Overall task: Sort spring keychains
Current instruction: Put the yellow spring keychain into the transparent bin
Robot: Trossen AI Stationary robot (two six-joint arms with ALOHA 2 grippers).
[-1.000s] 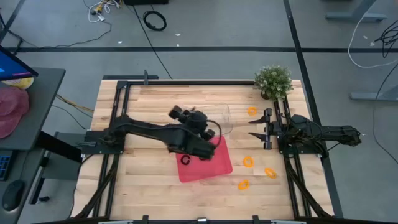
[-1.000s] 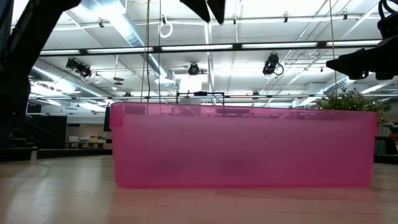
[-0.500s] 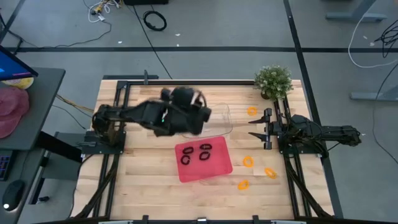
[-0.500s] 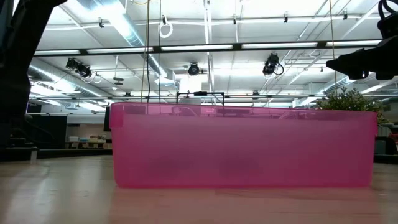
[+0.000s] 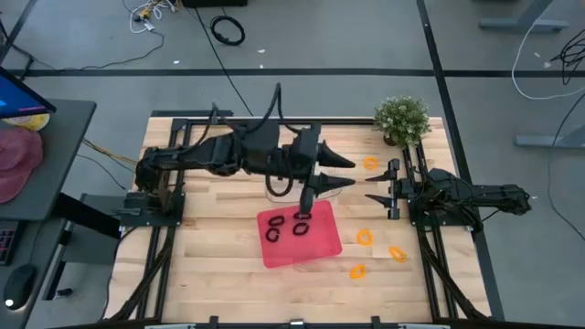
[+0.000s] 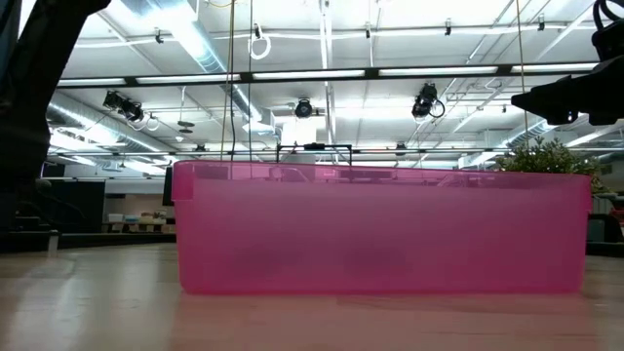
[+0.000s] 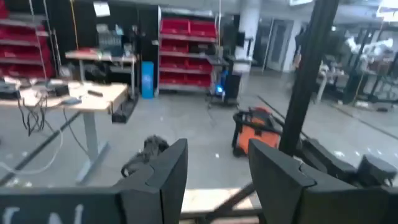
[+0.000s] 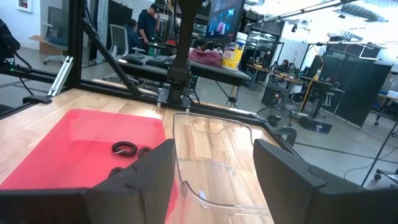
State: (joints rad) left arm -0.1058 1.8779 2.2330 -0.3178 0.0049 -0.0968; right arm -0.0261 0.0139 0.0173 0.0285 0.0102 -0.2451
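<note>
Spring keychains: four black ones (image 5: 287, 228) lie inside the red tray (image 5: 322, 245); four orange ones lie loose on the counter (image 5: 219, 233).
Black ones: two rows of two in the tray's half toward the arms' reach, close together, touching or not unclear.
Orange, far: one (image 5: 369, 164) just beside the potted plant (image 5: 401, 119), near the right arm's end.
Orange, near: three (image 5: 365, 238) (image 5: 398, 254) (image 5: 357, 271) grouped on the wood to the right of the tray, apart from one another.
Clear tray: transparent container (image 8: 214, 163) beside the red tray, under the left arm in the high view.
Left gripper (image 5: 340, 172): raised above the counter behind the red tray, pointing toward the right arm; jaws parted, nothing between them.
Right gripper (image 5: 377, 186): parked at the counter's right edge, facing the left arm; jaws apart, nothing held.
Low view: the tray's pink wall (image 6: 380, 234) fills the middle; keychains hidden behind it.
</note>
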